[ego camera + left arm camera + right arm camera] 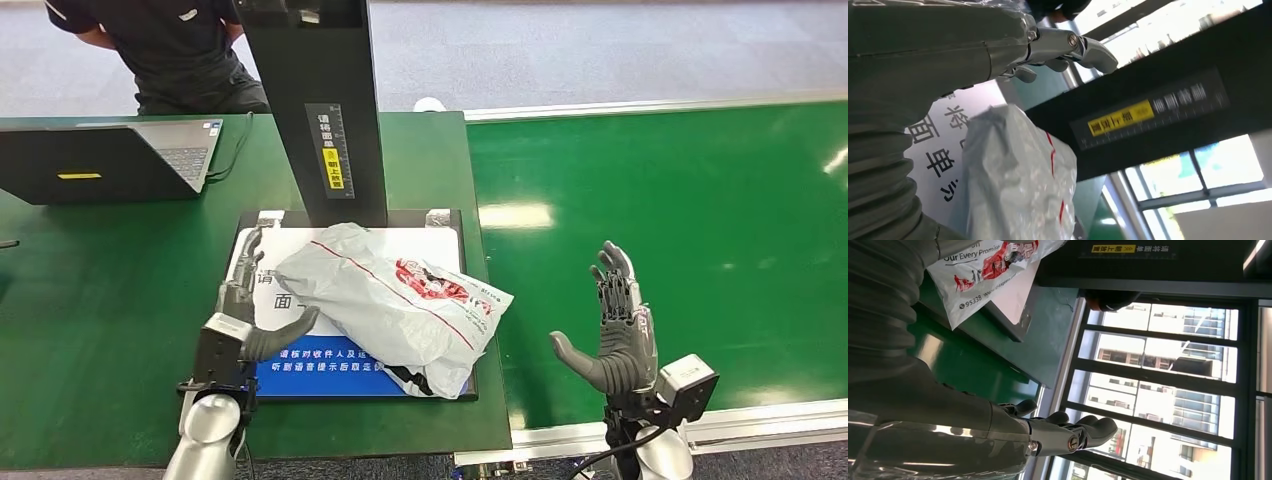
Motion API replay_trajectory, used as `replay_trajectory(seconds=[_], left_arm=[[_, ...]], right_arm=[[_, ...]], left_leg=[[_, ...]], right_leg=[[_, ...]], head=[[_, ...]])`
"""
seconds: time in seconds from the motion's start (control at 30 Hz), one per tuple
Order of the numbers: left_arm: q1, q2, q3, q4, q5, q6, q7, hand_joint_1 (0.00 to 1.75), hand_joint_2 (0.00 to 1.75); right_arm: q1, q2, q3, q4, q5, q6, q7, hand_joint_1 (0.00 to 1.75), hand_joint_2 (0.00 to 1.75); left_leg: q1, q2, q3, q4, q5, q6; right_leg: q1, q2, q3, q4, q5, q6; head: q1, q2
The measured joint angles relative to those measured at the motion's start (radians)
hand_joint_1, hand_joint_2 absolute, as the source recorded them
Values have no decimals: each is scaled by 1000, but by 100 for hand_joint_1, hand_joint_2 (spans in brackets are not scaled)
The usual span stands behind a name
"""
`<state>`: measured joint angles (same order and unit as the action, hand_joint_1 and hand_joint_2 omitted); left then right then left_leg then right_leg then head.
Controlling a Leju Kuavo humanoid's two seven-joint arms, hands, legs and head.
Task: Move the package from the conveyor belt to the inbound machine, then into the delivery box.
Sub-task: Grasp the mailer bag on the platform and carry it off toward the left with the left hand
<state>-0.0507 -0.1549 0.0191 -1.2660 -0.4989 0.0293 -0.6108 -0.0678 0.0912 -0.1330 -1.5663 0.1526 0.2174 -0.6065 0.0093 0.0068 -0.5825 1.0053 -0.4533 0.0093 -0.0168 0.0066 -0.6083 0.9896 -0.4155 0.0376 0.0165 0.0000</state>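
On the inbound machine's plate (440,222) lies the package (395,300), left hand (245,300) and right hand (615,330) empty, fingers apart.

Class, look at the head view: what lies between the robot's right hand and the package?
In the head view, only bare green conveyor belt and the table's edge separate the right hand from the package.

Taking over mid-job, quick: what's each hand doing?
Left hand: open beside the package, not gripping it.
Right hand: open, holding nothing.
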Motion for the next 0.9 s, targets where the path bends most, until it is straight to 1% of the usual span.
replay_trajectory(seconds=[0.13, 0.3, 0.37, 0.5, 0.63, 0.7, 0.8, 0.9], left_arm=[[13, 6, -68, -22, -152, 58, 15, 0, 175], [25, 18, -130, -30, -216, 61, 32, 0, 175], [27, 25, -149, -30, -259, 68, 66, 0, 175], [28, 36, -191, -25, -382, 114, 155, 0, 175], [28, 42, -211, -21, -405, 127, 175, 0, 175], [27, 45, -217, -17, -449, 151, 219, 0, 175], [20, 51, -225, -7, -585, 227, 341, 0, 175], [7, 54, -227, 13, -684, 261, 420, 0, 175]], right_arm=[[-2, 0, -2, 3, -1, 2, -2, 0, 175], [-7, 0, -3, 14, -7, 8, -6, 0, 175], [-10, 0, -5, 19, -8, 11, -7, 0, 175], [-12, 0, -7, 26, -9, 15, -12, 0, 175], [-12, 0, -7, 27, -10, 16, -14, 0, 175], [-13, 0, -8, 28, -9, 16, -14, 0, 175], [-13, 0, -8, 28, -9, 17, -14, 0, 175], [-13, 0, -8, 28, -9, 19, -14, 0, 175]], left_leg=[[0, 0, 0, 0, 0, 0], [0, 0, 0, 0, 0, 0], [0, 0, 0, 0, 0, 0], [0, 0, 0, 0, 0, 0], [0, 0, 0, 0, 0, 0], [0, 0, 0, 0, 0, 0], [0, 0, 0, 0, 0, 0], [0, 0, 0, 0, 0, 0]], right_leg=[[0, 0, 0, 0, 0, 0], [0, 0, 0, 0, 0, 0], [0, 0, 0, 0, 0, 0], [0, 0, 0, 1, 0, 0], [0, 0, 0, 0, 0, 0], [0, 0, 0, 0, 0, 0], [0, 0, 0, 0, 0, 0], [0, 0, 0, 1, 0, 0]], head=[[0, 0], [0, 0], [0, 0], [0, 0], [0, 0], [0, 0], [0, 0], [0, 0]])
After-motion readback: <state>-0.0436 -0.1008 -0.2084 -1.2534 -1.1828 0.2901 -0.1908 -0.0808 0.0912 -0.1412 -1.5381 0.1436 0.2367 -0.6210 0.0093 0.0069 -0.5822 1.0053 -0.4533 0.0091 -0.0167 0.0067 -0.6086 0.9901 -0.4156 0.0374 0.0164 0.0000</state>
